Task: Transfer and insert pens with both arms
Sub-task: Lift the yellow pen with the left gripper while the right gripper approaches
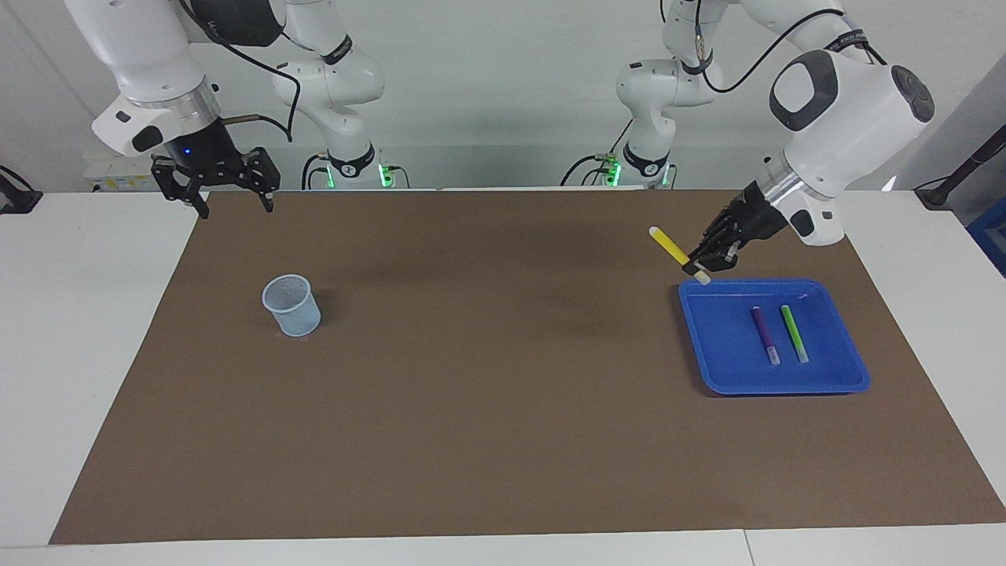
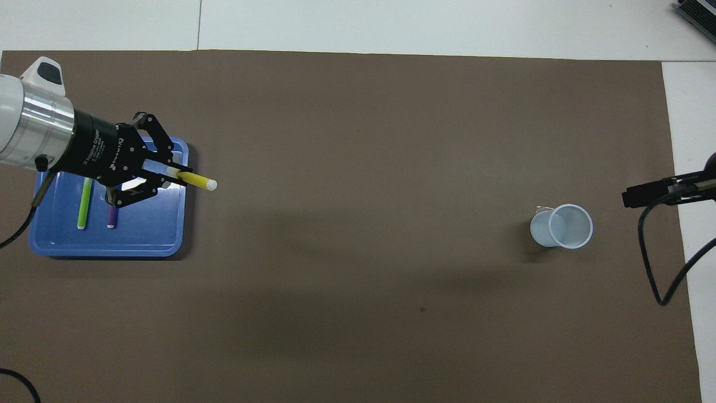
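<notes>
From across the worktop (image 1: 503,440), the left claw (image 1: 695,266) is hanging over the tray's edge nearest the robots, pinched shut on the yellow pen (image 1: 670,247), which is pointing slantwise up toward the middle of the worktop. The purple pen (image 1: 765,334) and green pen (image 1: 794,333) are lying side by side in the blue tray (image 1: 723,369) at the left arm's end. The right claw (image 1: 234,206) is waiting with its fingers spread wide and nothing in them, over the mat's edge nearest the robots, and the pale cup (image 1: 291,306) is standing on the mat at that arm's end. From overhead, the left claw (image 2: 180,177) is gripping the yellow pen (image 2: 196,180) by one end, the free end sticking out past the blue tray (image 2: 145,246) toward the cup (image 2: 562,225), well apart from it. The green pen (image 2: 84,205) and purple pen (image 2: 111,216) are partly showing under the arm. I would say the first pen is being carried off for a handover; next the left arm needs to be bringing it toward mid-worktop, where the right claw can be taking the free end.
</notes>
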Available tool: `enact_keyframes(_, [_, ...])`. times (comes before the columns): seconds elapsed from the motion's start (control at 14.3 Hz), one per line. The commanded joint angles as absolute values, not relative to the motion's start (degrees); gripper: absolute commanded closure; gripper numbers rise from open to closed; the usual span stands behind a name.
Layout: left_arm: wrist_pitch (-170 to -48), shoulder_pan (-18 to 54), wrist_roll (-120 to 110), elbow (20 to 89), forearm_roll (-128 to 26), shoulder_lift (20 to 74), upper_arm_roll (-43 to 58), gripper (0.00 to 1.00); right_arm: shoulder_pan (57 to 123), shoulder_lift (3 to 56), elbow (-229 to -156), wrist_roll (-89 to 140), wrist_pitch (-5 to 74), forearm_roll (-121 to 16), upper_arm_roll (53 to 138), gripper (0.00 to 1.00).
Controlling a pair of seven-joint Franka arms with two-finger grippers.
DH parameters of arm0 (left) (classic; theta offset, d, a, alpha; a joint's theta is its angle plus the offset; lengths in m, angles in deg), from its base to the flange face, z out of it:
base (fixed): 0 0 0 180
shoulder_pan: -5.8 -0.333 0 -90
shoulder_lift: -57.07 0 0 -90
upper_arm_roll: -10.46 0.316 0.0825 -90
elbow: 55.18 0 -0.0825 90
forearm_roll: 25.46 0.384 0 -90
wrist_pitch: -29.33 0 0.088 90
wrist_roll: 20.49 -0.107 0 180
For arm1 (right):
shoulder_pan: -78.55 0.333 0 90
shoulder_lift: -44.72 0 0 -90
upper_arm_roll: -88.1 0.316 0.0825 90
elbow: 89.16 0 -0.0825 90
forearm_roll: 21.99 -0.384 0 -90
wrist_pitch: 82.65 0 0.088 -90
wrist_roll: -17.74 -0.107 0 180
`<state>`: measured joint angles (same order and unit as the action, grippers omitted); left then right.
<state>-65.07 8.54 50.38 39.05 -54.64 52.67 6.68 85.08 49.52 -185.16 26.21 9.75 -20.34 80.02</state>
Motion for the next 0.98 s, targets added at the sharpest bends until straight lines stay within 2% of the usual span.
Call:
enact_keyframes(0.0, [-63.4,8.52,53.6,44.81,-59.55,56.53,7.38,1.0,85.31,51.31,-187.33,28.72,10.52,-20.85,80.89,0.0])
enact_keyframes(0.28, [-67.25,9.31,55.1,52.2,-62.53,60.31,7.38,1.0,89.97,51.66,-187.51,26.63,10.77,-29.52,80.98,0.0])
enact_keyframes(0.63, [-73.75,11.42,57.19,59.24,-67.03,63.3,7.3,1.0,99.81,51.31,-187.51,6.64,17.27,-38.75,81.33,0.0])
enact_keyframes(0.91, [-80.87,17.3,63.86,63.12,-68.96,64.8,7.3,1.0,106.93,50.52,-188.03,-7.72,24.64,-43.69,81.33,0.0])
